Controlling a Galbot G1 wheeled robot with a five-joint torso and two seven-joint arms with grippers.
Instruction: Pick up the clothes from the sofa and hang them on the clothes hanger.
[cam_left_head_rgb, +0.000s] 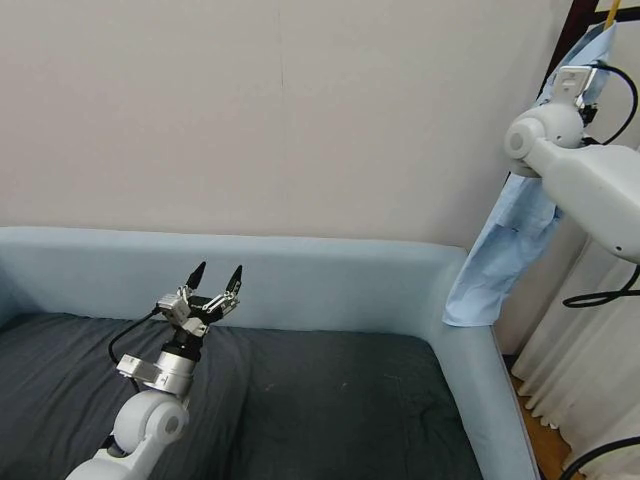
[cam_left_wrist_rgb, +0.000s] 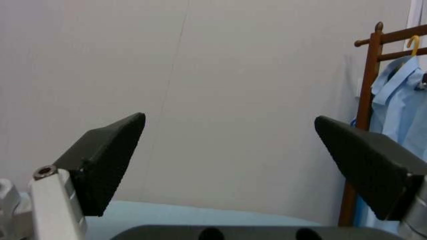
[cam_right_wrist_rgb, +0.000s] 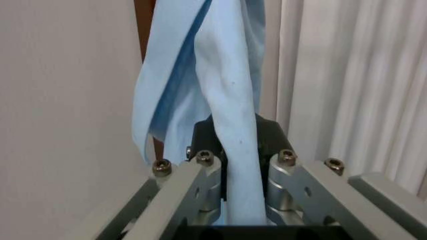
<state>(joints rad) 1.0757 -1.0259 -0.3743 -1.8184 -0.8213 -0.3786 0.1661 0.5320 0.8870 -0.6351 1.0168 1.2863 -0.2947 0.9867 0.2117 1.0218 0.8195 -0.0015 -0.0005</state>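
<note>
Dark grey sofa (cam_left_head_rgb: 330, 400) cushions sit beneath the left claw (cam_left_head_rgb: 213, 285), which is spread wide and empty. Rightward, the light-blue shirt (cam_left_head_rgb: 505, 240) hangs by the wooden rack (cam_left_wrist_rgb: 369, 100), a fold pinched in the right claw (cam_right_wrist_rgb: 235, 145). It looks soft and light, so it is best gripped near the collar.

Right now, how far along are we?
Done: the blue shirt is off the sofa, apparently hung by its yellow hanger on the wooden rack. In hand: the right gripper clamps a fold. Remaining: letting go. The left gripper hovers open over the sofa.
</note>
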